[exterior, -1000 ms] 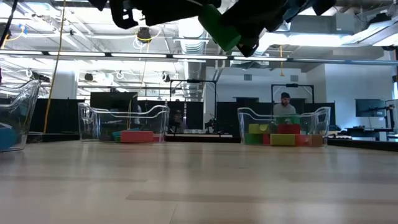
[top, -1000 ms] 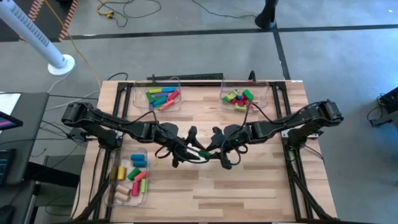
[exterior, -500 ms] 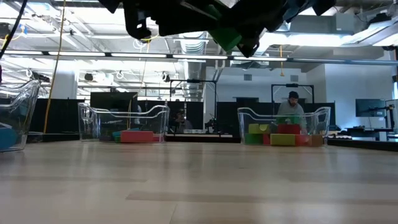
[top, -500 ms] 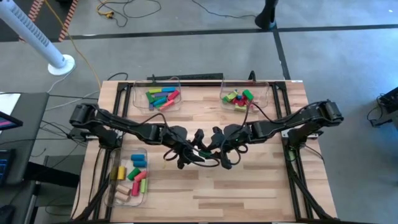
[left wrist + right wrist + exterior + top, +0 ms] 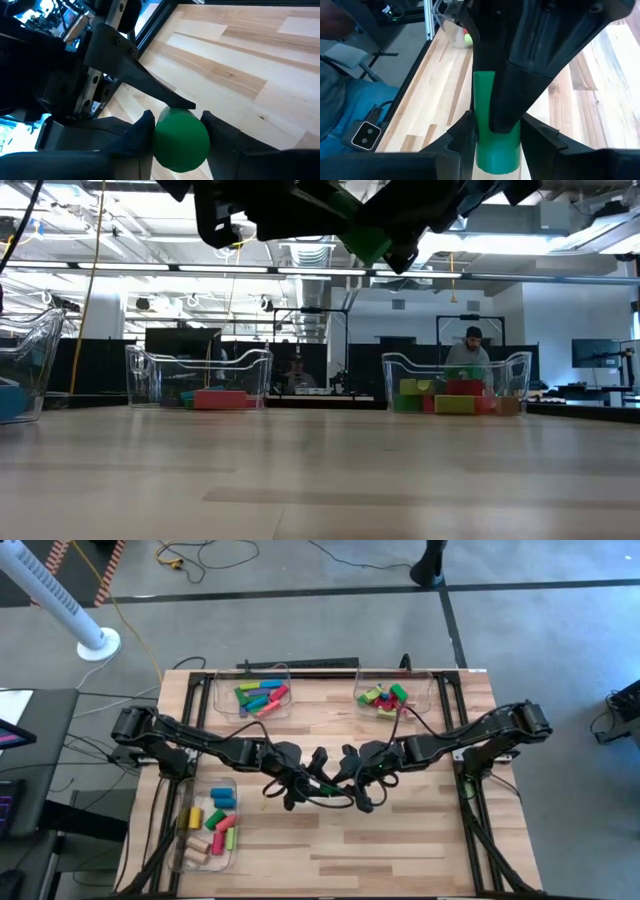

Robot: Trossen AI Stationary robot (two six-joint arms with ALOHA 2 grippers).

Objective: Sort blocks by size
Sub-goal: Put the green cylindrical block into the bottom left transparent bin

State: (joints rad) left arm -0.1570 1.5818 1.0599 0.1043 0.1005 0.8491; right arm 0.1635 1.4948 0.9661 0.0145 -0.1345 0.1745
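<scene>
Both grippers meet above the middle of the table [image 5: 400,840], sharing one green cylinder [image 5: 181,141]. The left gripper [image 5: 175,131] has its fingers clamped on the cylinder's end, and the right gripper [image 5: 496,135] grips its other end, fingers pressed against its sides. The block hangs in the air, clear of the table top. Away from them, three clear bins [image 5: 262,693] along the table's edges hold the other blocks [image 5: 214,821].

Light wooden table [image 5: 400,840], three clear bins [image 5: 262,695] on it, holding coloured blocks [image 5: 385,698]
</scene>
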